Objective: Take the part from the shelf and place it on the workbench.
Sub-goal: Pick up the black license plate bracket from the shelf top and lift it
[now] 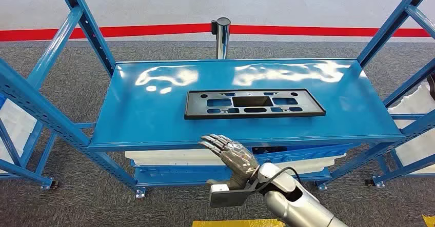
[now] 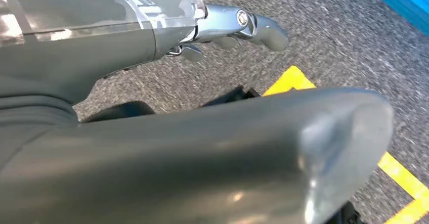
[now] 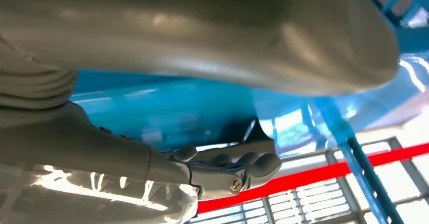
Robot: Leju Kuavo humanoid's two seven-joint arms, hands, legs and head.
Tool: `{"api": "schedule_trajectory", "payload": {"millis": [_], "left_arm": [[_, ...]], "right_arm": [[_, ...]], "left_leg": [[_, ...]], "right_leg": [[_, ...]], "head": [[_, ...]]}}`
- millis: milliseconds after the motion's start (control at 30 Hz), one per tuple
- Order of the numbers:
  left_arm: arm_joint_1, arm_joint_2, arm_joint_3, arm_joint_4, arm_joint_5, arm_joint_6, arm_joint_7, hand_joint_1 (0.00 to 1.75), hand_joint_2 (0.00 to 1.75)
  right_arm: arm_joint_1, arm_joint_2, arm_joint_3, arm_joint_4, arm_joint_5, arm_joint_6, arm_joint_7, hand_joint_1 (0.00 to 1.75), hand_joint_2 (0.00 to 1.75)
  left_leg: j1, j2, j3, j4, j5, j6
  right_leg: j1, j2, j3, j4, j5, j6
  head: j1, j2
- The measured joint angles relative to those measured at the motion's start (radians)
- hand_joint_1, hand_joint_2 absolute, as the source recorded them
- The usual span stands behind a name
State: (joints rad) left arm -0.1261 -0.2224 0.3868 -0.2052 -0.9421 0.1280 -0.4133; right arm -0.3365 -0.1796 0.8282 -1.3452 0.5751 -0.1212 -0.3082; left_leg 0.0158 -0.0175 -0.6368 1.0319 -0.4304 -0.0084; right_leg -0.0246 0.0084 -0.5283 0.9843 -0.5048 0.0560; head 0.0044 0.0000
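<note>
Black part lies flat on the blue shelf, right hand raised just short of it.

From the head view, the part (image 1: 254, 104) is a long, flat black rectangular frame with several cut-out slots and a larger opening at its middle, resting near the centre of the shelf (image 1: 143, 114) top. The right hand (image 1: 231, 152) sits at the shelf's front edge, fingers (image 1: 213, 141) stretched out and apart, holding nothing. In the left wrist view, the left hand (image 2: 238, 27) hangs over grey carpet with a yellow floor line (image 2: 399, 176), fingers loosely extended, nothing held. In the right wrist view, the right hand's fingers point toward the blue shelf surface, empty.
</note>
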Motion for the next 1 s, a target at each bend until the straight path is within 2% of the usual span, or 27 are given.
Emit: {"api": "schedule_trajectory", "payload": {"millis": [200, 567, 700, 833, 1000], "left_arm": [[0.001, 0.0, -0.008, 0.0, -0.001, 0.0, 0.003, 0.0, 0.0], [0.006, 0.006, -0.01, 0.0, 0.004, 0.007, 0.013, 0.0, 0.0], [0.006, 0.006, -0.011, 0.0, 0.003, 0.003, 0.007, 0.0, 0.0], [0.005, 0.005, -0.013, 0.0, -0.005, -0.001, 0.008, 0.0, 0.0], [0.005, 0.004, -0.024, 0.0, -0.013, -0.001, 0.017, 0.0, 0.0]], "right_arm": [[-0.045, 0.057, 0.012, 0.077, -0.007, -0.016, -0.005, 0.0, 0.0], [-0.089, 0.062, 0.02, 0.081, -0.004, -0.02, 0.005, 0.0, 0.0], [-0.098, 0.064, 0.025, 0.081, 0.026, -0.053, 0.012, 0.0, 0.0], [-0.127, 0.069, 0.03, 0.082, 0.116, -0.137, 0.041, 0.0, 0.0], [-0.176, 0.079, 0.035, 0.12, 0.33, -0.258, 0.094, 0.0, 0.0]], "left_leg": [[0.0, 0.0, 0.0, 0.0, 0.0, 0.0], [0.0, 0.0, 0.0, 0.0, 0.0, 0.0], [0.0, 0.0, 0.0, 0.0, 0.0, 0.0], [0.0, 0.0, 0.0, 0.0, 0.0, 0.0], [0.0, 0.0, 0.0, 0.0, 0.0, 0.0]], "right_leg": [[0.0, 0.0, 0.001, 0.0, 0.0, 0.0], [0.0, 0.0, 0.001, 0.0, 0.0, 0.0], [0.0, 0.0, 0.001, 0.0, 0.0, 0.0], [0.0, 0.0, 0.001, 0.0, 0.0, 0.0], [0.0, 0.0, 0.001, 0.0, 0.0, 0.0]], "head": [[0.0, 0.0], [-0.001, 0.0], [0.0, 0.0], [0.0, 0.0], [-0.001, 0.0]]}}
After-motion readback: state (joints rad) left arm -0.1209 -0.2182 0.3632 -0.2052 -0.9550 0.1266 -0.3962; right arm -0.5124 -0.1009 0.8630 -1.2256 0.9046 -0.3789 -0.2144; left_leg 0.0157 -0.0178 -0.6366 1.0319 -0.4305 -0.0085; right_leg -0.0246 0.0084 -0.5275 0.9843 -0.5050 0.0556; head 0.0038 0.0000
